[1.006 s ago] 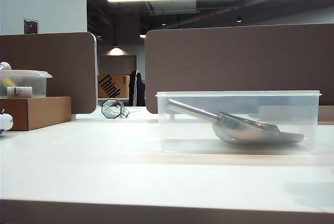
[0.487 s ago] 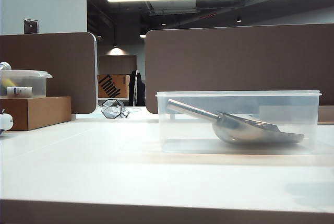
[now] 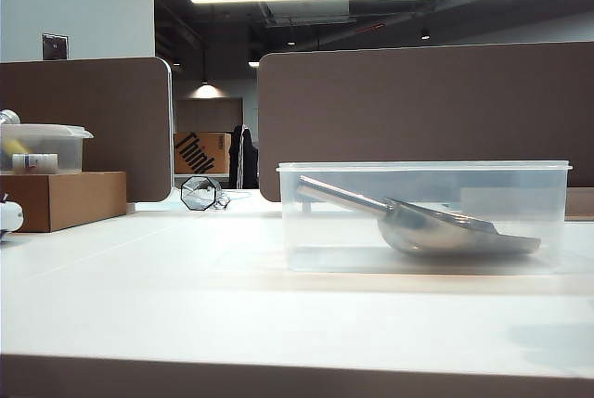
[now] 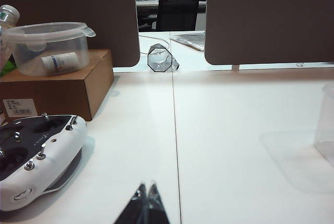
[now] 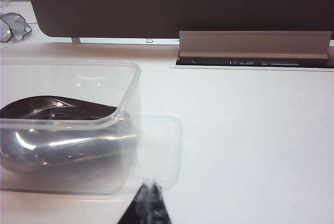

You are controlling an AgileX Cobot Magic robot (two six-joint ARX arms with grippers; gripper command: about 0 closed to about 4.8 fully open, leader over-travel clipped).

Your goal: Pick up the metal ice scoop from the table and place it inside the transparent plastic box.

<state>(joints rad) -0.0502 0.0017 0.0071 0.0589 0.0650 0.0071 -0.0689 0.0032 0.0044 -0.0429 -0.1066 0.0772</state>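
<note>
Scoop: metal ice scoop (image 3: 436, 224) lies inside the transparent plastic box (image 3: 424, 168), right of centre in the exterior frame, bowl on the floor, handle tilted up-left.
Table: table (image 3: 186, 305) bare in front of the box.
Left gripper: my left gripper (image 4: 145, 192) fingertips pressed together, holding nothing, low over the tabletop.
Right gripper: my right gripper (image 5: 150, 190) tips together, empty, just beside the box.
Progress: placement looks done; nothing left that I can see.

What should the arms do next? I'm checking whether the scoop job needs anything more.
Probably nothing: hold still. The metal ice scoop already lies inside the transparent plastic box, and the left gripper and right gripper are shut, empty, low over the table.
</note>
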